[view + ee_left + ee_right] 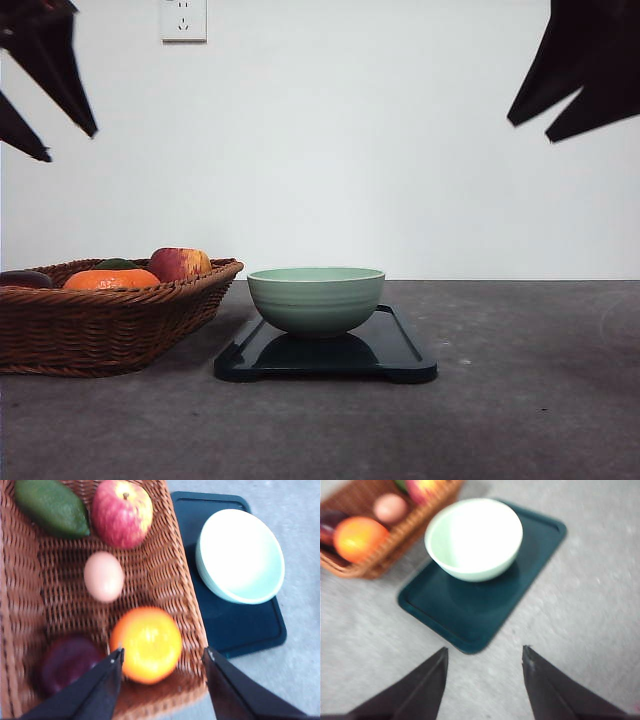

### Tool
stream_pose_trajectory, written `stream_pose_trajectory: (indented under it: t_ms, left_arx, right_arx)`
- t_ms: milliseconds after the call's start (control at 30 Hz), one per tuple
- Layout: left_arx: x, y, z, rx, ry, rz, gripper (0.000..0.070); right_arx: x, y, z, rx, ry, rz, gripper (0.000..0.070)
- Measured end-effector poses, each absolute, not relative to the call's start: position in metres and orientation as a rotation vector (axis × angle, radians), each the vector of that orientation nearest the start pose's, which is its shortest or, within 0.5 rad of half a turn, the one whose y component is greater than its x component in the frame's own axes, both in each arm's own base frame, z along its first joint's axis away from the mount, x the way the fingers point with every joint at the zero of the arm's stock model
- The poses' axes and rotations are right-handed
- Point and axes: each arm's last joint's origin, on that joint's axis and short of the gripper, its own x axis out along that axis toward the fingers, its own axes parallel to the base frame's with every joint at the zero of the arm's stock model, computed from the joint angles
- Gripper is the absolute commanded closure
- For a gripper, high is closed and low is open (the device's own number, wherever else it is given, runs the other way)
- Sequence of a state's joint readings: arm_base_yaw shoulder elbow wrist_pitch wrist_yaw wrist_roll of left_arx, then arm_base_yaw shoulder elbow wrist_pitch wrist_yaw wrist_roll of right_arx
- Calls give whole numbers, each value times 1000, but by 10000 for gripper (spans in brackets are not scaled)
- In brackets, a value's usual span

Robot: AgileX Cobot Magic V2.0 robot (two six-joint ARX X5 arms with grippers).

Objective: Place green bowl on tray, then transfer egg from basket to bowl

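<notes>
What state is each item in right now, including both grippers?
green bowl: upright on the tray, empty.
tray: flat on the table, holding the bowl.
egg: lying in the basket, untouched.
basket: beside the tray, holding egg, apple, orange and other produce.
left gripper: open, above the basket, holding nothing.
right gripper: open, above the table near the tray, holding nothing.

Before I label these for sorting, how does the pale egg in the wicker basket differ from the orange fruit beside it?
The pale pinkish oval egg is smaller and elongated; the round orange fruit is larger and near spherical. The egg lies mid-floor of the brown woven wicker basket; the orange sits near the basket's wall. Both are smooth, untouched and inside the basket.
</notes>
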State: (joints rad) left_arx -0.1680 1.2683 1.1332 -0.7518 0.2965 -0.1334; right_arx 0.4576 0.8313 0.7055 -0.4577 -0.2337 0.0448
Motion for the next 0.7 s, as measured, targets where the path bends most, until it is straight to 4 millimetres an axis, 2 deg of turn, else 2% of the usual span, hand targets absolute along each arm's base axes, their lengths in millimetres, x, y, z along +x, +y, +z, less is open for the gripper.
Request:
stream_pose_trajectory:
  t_ms: [167,267,300,467,700]
  left_arx:
    - [281,-56,310,-120,1013,-322,382]
    - [302,-59,307,-89,1060,-298,282]
    - [308,-61,305,-84,1069,-296,273]
    - [333,-66,292,-61,1106,-283,272]
    - [352,-75,261,-16,1178,-248,272]
  right_arx:
    - [150,81,273,-30,627,659,411]
    - [150,81,272,-31,635,658,411]
    - [150,81,272,-31,635,658,411]
    - [150,81,272,-31,635,658,411]
    - [150,81,272,-32,635,658,411]
